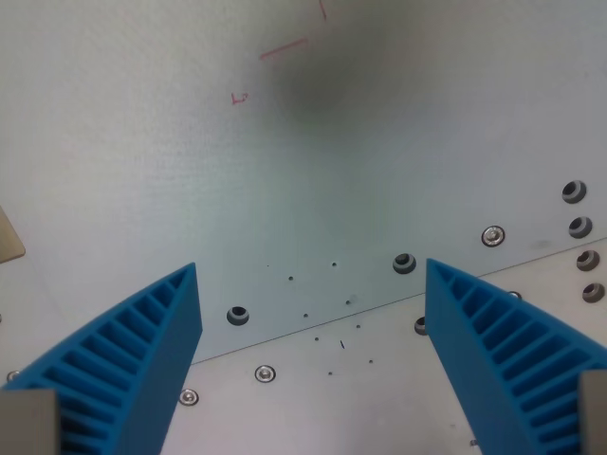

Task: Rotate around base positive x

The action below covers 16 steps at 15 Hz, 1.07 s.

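Note:
My gripper (313, 303) is open and empty. Its two blue ribbed fingers stand wide apart, one at the wrist view's left (133, 365) and one at the wrist view's right (503, 351). Between and below them lies a pale grey metal plate (285, 171) with nothing on it. No loose object is between the jaws.
The plate has several bolt holes and screws, such as a hole (238, 315) and a screw (492, 235). A seam runs across to a lower plate (379, 398). Faint red pen marks (283, 49) sit at the top. A beige corner (8, 237) shows at the left edge.

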Tool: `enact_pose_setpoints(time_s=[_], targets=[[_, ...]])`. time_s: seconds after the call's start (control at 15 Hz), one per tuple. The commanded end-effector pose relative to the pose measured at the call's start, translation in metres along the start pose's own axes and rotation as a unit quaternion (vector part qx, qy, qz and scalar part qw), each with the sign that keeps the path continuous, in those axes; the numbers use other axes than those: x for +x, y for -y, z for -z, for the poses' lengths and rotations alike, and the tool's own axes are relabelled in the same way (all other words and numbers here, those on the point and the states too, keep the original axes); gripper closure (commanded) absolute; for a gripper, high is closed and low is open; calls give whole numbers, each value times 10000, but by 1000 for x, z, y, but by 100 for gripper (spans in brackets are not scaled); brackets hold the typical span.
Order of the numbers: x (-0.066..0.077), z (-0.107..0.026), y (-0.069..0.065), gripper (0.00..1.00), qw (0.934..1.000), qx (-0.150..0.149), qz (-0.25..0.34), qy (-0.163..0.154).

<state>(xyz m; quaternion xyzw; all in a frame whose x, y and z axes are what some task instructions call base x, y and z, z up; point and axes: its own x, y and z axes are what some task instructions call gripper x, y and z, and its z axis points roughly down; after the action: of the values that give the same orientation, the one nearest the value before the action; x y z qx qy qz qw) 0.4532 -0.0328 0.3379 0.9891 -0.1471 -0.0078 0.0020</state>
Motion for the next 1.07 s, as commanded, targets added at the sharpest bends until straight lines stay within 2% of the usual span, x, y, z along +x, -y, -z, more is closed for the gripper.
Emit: enact_pose_setpoints(time_s=[0.07,1.07], targets=[[0,3,0,0,10000,62,-2,-11],[0,3,0,0,9957,897,13,245]])
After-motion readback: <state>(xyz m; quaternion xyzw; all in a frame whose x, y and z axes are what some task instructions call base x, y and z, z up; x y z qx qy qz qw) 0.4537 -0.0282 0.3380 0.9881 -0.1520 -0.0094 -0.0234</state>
